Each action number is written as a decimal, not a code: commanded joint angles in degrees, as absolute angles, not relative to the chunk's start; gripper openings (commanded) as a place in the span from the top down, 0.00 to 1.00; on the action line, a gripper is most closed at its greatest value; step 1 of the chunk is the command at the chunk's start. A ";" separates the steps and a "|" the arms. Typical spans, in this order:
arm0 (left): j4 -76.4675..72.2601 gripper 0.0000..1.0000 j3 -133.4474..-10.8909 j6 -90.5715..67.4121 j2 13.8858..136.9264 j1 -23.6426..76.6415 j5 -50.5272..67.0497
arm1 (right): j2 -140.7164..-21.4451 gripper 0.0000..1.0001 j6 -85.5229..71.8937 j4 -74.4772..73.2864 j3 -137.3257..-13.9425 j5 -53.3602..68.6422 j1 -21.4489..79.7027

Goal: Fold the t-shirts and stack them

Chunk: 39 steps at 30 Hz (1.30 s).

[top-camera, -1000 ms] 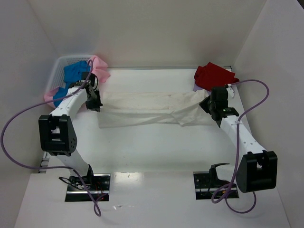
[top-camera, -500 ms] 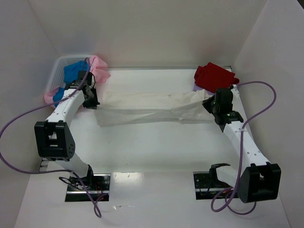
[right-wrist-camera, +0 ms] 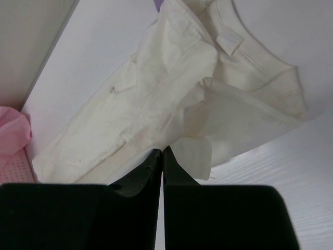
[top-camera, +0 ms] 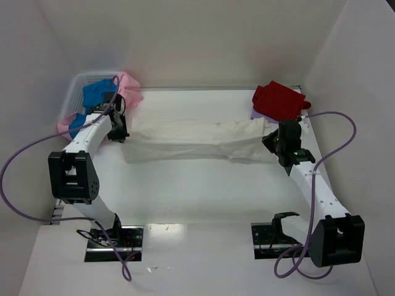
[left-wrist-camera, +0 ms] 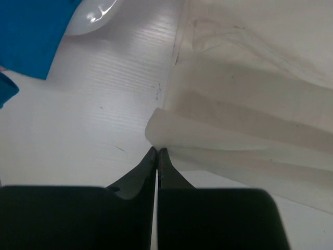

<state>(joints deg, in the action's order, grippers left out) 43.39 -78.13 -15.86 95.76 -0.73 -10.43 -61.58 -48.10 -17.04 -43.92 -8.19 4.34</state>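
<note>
- 2 t-shirts, the blue t-shirt [top-camera: 95, 94] and the pink t-shirt [top-camera: 128, 86], spill over the white mesh basket [top-camera: 73, 86] in the far-left corner.
- The cream-white t-shirt [top-camera: 191, 140] lies as a long, wrinkled, faintly stained band across mid-table [top-camera: 197, 191].
- The left gripper [left-wrist-camera: 156, 152] and right gripper [right-wrist-camera: 162, 151] are each pinched tight on one of its ends.
- The red t-shirt [top-camera: 279, 100] is bunched on the lavender t-shirt [top-camera: 255, 114], far right.

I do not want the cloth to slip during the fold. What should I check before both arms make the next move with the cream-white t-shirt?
1. Left gripper shut on the cream-white t-shirt: ok, but it holds only the very edge.
2. Right gripper shut on the shirt's other end: ok.
3. Cloth smooth between the two grippers: not ok, it is bunched near the collar at the right end.
4. Red t-shirt apart from the held shirt: ok, they lie close but do not touch.
5. Basket out of the way: ok, it stands in the far left corner.
</note>
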 commanded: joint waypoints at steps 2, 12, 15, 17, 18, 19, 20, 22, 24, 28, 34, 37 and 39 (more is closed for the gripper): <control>41.40 1.00 -84.43 -13.27 101.12 -1.41 -12.95 | -66.01 0.95 -47.55 -13.30 -45.90 -10.90 3.60; 40.12 1.00 -95.29 -12.66 112.72 -1.41 -13.27 | -80.89 0.95 -46.41 -8.69 -53.32 -12.13 3.60; 39.20 1.00 -96.24 -12.66 114.91 -0.79 -14.14 | -84.76 0.95 -46.41 -7.38 -54.97 -12.13 3.60; 39.20 0.99 -96.76 -12.66 116.53 -0.79 -14.67 | -86.75 0.95 -45.88 -7.03 -56.31 -12.13 3.60; 39.20 0.97 -96.77 -12.66 116.81 -0.79 -14.68 | -88.03 0.95 -45.88 -7.03 -56.77 -12.13 3.60; 39.00 0.94 -96.77 -12.66 117.33 -0.79 -14.68 | -88.70 0.95 -45.71 -7.03 -57.01 -12.13 3.60; 38.42 0.90 -96.57 -12.66 117.33 -0.79 -14.68 | -89.28 0.95 -45.36 -6.84 -57.48 -12.13 3.60; 37.81 0.82 -96.15 -12.66 117.50 -0.27 -14.68 | -90.35 0.95 -45.35 -6.22 -57.48 -12.13 3.60; 37.27 0.63 -96.33 -12.66 117.86 0.35 -15.20 | -91.14 0.95 -45.35 -5.80 -57.48 -12.13 3.60; 37.12 0.46 -98.69 -12.66 118.48 0.88 -15.73 | -92.19 0.92 -44.83 -5.04 -57.48 -11.60 3.60; 35.43 0.31 -100.81 -12.66 114.79 2.76 -14.88 | -92.82 0.89 -41.76 -3.16 -58.81 -11.01 3.60; 34.26 0.29 -100.81 -13.13 112.36 4.77 -13.33 | -94.22 0.88 -39.80 -2.55 -60.21 -9.47 3.60; 33.65 0.29 -100.81 -13.65 111.08 6.85 -11.24 | -96.25 0.87 -38.30 -2.02 -61.00 -9.40 3.60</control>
